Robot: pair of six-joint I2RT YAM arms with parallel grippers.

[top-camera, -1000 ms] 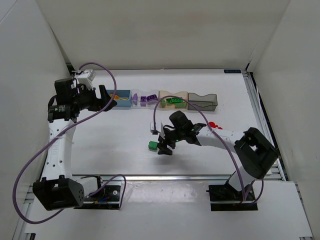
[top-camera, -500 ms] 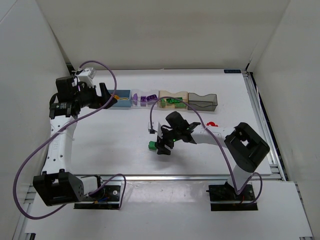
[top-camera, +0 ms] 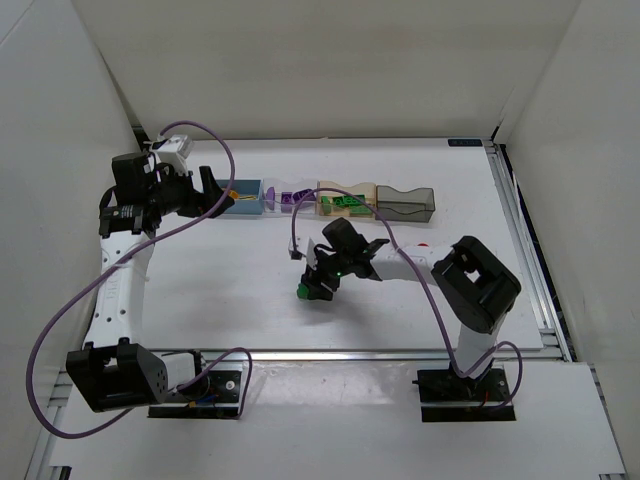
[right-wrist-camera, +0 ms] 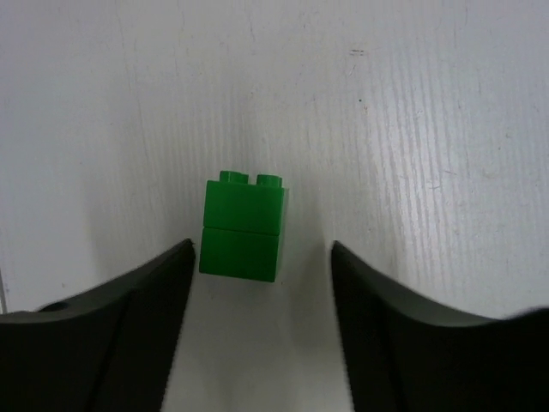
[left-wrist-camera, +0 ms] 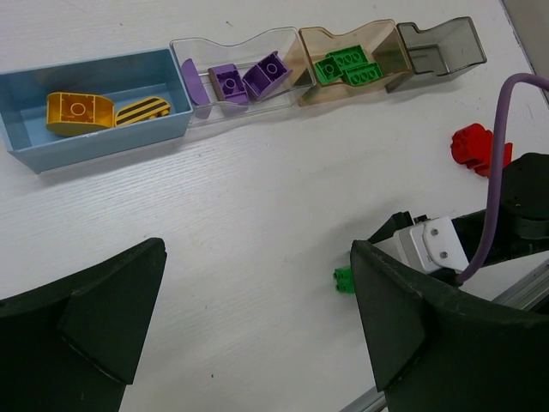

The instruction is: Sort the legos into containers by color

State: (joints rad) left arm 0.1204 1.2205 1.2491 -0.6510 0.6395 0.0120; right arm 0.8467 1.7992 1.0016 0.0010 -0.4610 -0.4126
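Note:
A green lego lies on the white table, just ahead of my open right gripper and nearer its left finger; nothing is gripped. From above, the right gripper is low over that lego. A red lego lies behind the right arm and also shows in the left wrist view. The blue box holds yellow pieces, the clear box purple ones, the orange box green ones, and the grey box holds nothing. My left gripper is open and empty, raised near the blue box.
The four boxes stand in a row at the back middle of the table. White walls close the left, back and right sides. A metal rail runs along the near edge. Purple cables loop from both arms.
My right gripper has moved left and closed in on the green lego, which is now between its open fingers. The left arm drew back slightly, then held still.

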